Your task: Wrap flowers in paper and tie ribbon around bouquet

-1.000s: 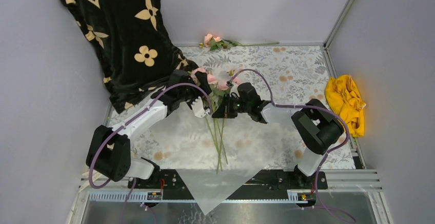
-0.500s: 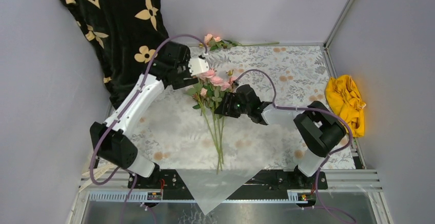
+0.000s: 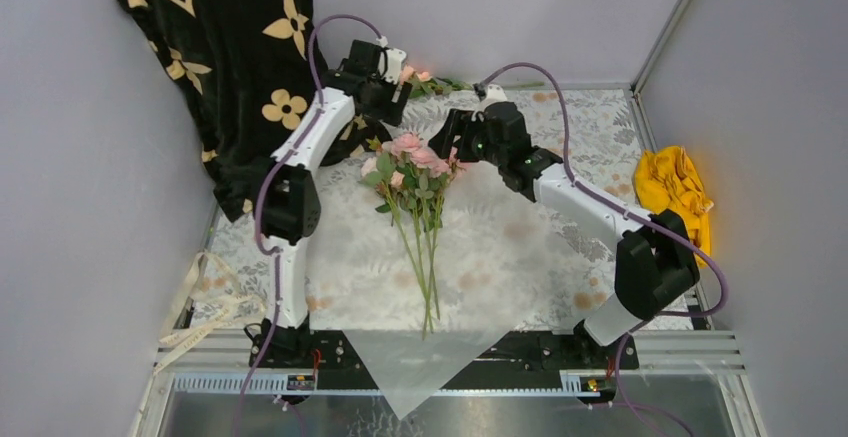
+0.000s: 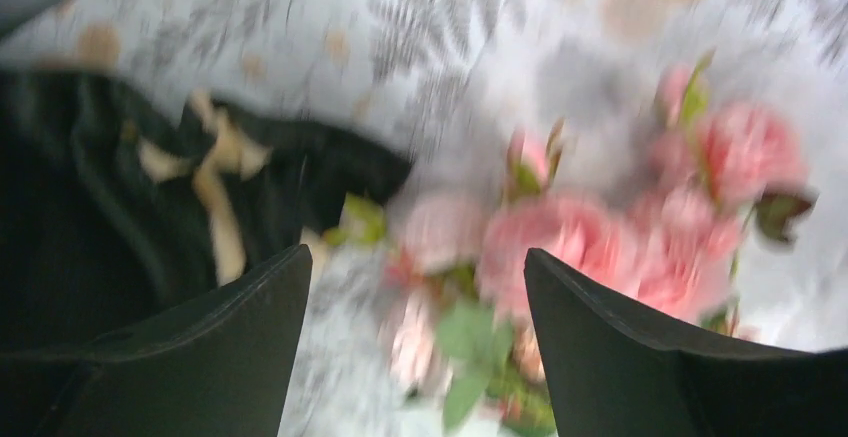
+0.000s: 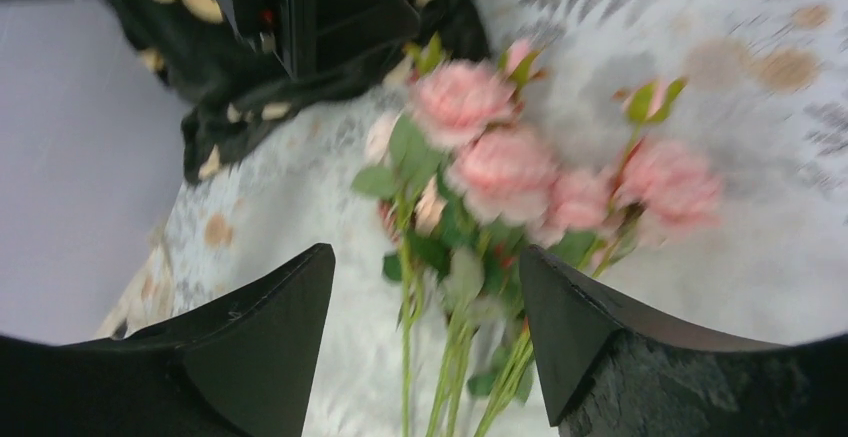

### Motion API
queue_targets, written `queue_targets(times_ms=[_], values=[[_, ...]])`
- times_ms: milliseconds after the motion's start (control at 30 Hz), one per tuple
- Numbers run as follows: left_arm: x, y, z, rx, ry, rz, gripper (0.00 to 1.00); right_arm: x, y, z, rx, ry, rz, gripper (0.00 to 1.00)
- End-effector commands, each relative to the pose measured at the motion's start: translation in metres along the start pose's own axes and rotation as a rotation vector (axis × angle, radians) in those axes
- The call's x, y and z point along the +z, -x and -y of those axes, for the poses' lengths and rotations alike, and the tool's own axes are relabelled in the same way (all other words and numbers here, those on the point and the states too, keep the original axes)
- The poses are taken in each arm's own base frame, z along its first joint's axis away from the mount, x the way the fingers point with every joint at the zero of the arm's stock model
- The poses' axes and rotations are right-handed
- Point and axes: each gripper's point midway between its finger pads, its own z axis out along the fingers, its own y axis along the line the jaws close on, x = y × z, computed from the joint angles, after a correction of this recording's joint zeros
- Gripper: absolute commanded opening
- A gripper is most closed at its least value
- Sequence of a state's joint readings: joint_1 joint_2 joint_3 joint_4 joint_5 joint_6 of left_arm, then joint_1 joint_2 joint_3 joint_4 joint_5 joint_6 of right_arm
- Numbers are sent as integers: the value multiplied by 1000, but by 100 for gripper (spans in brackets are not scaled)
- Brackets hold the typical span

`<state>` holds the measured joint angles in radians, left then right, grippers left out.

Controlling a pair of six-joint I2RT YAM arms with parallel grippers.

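Note:
The flowers [image 3: 408, 162], pink roses on long green stems, lie on the paper [image 3: 400, 362]. This thin white sheet is spread over the table, and one corner hangs over the near edge. My left gripper [image 3: 393, 69] is open, up by the back wall beyond the blooms. In the left wrist view its gripper [image 4: 415, 267] has nothing between its fingers, with blurred roses [image 4: 600, 227] below. My right gripper [image 3: 452, 139] is open, above and just right of the rose heads. In the right wrist view its gripper [image 5: 425, 257] is empty over the flowers [image 5: 500, 172]. The ribbon [image 3: 205, 297] trails over the table's left edge.
A black cloth with cream flower shapes [image 3: 230, 57] hangs at the back left and drapes onto the table. One more pink flower stem [image 3: 425, 81] lies along the back wall. A yellow cloth [image 3: 675, 202] sits at the right edge.
My right gripper has opened, let go of the flowers and drawn back toward the far side. My left arm has swung from beside the flowers up to the back wall.

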<state>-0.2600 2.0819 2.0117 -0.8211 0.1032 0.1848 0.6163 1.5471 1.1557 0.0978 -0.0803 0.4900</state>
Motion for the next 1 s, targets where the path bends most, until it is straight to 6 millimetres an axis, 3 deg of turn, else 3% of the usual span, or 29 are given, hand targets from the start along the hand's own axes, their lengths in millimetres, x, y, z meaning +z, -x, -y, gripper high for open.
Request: queue_targets(times_ms=[0, 100, 267, 367, 400, 533, 700, 967], values=[[43, 84, 6, -124, -91, 294, 84, 27, 56, 19, 22, 10, 76, 75], [80, 105, -5, -122, -79, 399, 84, 42, 70, 29, 28, 5, 111, 74], [130, 135, -30, 16, 10, 571, 85, 68, 63, 51, 22, -43, 72, 73], [158, 142, -43, 235, 97, 630, 88, 73, 58, 57, 19, -50, 56, 72], [158, 150, -48, 314, 146, 671, 91, 73, 56, 58, 18, -55, 57, 72], [191, 144, -57, 568, 268, 696, 95, 71, 49, 68, -2, -96, 36, 72], [211, 132, -71, 678, 350, 696, 96, 67, 47, 75, -41, -133, 10, 72], [215, 134, -94, 753, 480, 772, 98, 67, 51, 74, -78, -127, -11, 72]])
